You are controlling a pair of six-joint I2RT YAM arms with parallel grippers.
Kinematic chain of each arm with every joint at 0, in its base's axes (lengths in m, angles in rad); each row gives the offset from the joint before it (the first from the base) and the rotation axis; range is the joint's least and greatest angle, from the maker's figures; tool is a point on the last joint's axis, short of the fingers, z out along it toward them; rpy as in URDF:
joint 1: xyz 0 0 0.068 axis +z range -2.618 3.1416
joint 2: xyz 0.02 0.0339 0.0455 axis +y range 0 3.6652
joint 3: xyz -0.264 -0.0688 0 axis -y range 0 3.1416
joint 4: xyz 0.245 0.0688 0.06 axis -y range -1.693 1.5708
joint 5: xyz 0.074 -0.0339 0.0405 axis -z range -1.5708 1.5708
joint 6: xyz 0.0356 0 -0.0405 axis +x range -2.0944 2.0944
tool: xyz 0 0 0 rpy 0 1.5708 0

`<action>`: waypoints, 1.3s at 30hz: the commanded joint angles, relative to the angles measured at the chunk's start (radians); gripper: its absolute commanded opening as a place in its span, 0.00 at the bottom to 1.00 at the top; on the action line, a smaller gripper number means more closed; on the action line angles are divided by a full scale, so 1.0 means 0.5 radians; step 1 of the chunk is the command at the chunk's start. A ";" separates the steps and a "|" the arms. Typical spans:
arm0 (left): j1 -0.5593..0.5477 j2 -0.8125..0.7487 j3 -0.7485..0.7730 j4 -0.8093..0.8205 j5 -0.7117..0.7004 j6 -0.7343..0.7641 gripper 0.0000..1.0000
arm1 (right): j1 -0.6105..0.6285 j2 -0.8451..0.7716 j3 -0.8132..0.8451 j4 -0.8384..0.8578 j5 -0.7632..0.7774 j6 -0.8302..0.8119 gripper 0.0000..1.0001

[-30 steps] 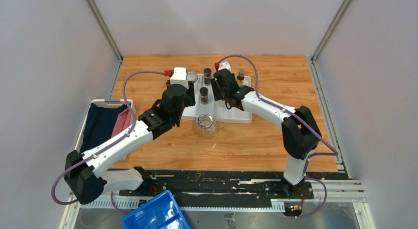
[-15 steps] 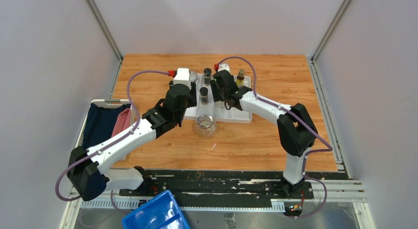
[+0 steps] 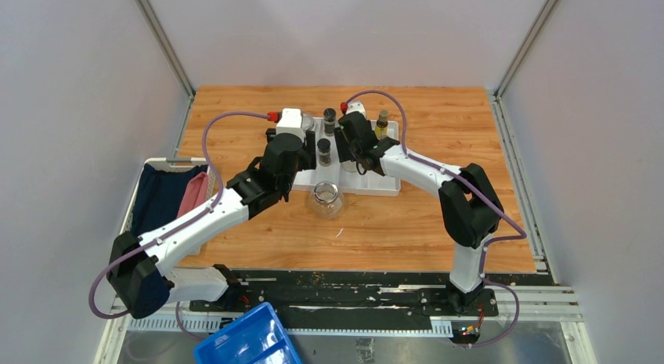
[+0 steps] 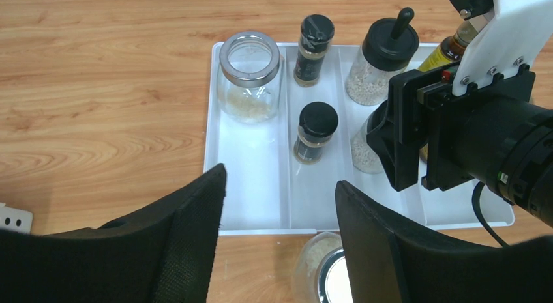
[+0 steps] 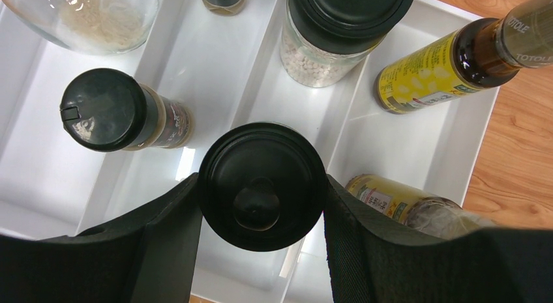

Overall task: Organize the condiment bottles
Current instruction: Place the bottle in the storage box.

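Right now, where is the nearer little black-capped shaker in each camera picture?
Top external: the nearer shaker stands mid-tray, towards the table's far side.
Left wrist: near centre, in the second compartment from the left.
Right wrist: left of centre, black cap showing.
Shared landmark: the white tray it stands in.

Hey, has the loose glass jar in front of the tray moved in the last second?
No. The jar sits at the same spot against the near edge of the tray as before.
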 commanded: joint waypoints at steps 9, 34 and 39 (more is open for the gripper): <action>-0.019 0.021 -0.043 0.058 -0.058 -0.026 0.73 | -0.027 0.027 -0.027 0.032 0.052 0.027 0.46; -0.019 0.016 -0.052 0.049 -0.055 -0.043 0.73 | -0.027 0.009 0.005 -0.007 0.086 0.012 0.76; -0.019 0.007 -0.070 0.046 -0.073 -0.046 0.73 | -0.028 -0.024 0.074 -0.014 0.097 -0.052 0.76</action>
